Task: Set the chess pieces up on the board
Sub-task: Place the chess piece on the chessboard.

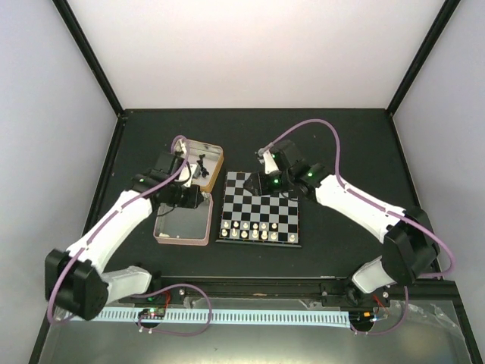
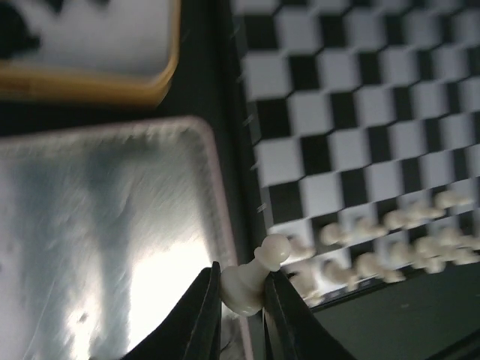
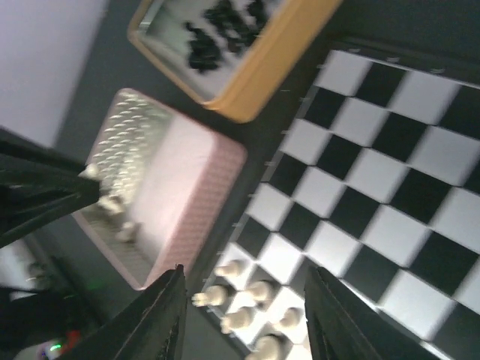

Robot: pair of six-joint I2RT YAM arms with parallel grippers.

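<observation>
The board lies at the table's middle, with several white pieces on its two near rows. My left gripper is shut on a white pawn and holds it over the pink tin's right rim, just left of the board. My right gripper is open and empty, hovering above the board's far-left part; the white pieces stand on the board's near rows. Black pieces lie in the gold tin.
A pink-rimmed metal tin sits left of the board, with nothing in it. A gold-rimmed tin stands behind it. Black frame posts and white walls bound the table.
</observation>
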